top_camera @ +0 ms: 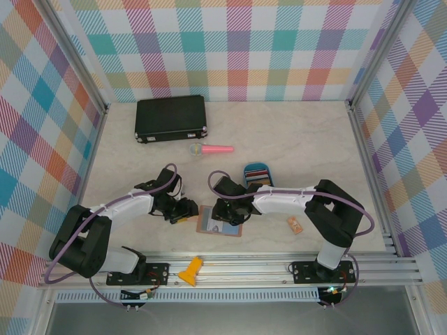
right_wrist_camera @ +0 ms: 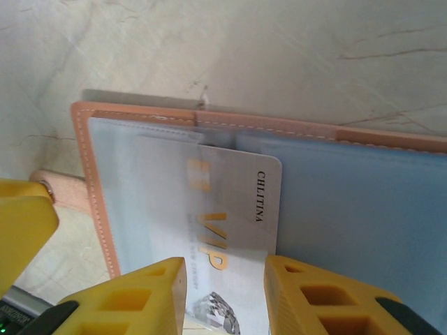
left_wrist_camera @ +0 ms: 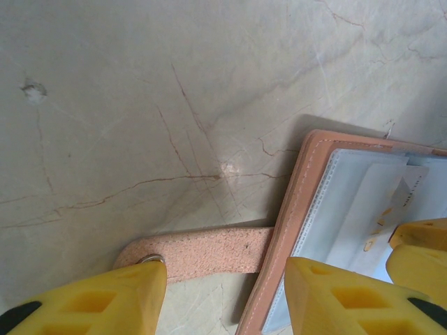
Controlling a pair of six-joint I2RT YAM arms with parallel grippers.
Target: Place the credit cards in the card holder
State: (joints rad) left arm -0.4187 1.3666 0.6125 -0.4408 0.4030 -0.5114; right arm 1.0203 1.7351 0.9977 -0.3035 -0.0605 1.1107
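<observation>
The card holder lies open near the table's front edge, pink leather rim up and grey-blue inside showing. My right gripper is part open over a white credit card marked VIP. The card's far end sits under the holder's clear pocket. My left gripper stands open over the holder's left side. One finger is above the snap end of the strap, the other above the holder's edge. More credit cards lie in a blue tray.
The blue oval tray sits just behind the right gripper. A black case and a pink toy microphone lie further back. A small orange tag is right of the holder; a yellow piece rests on the front rail.
</observation>
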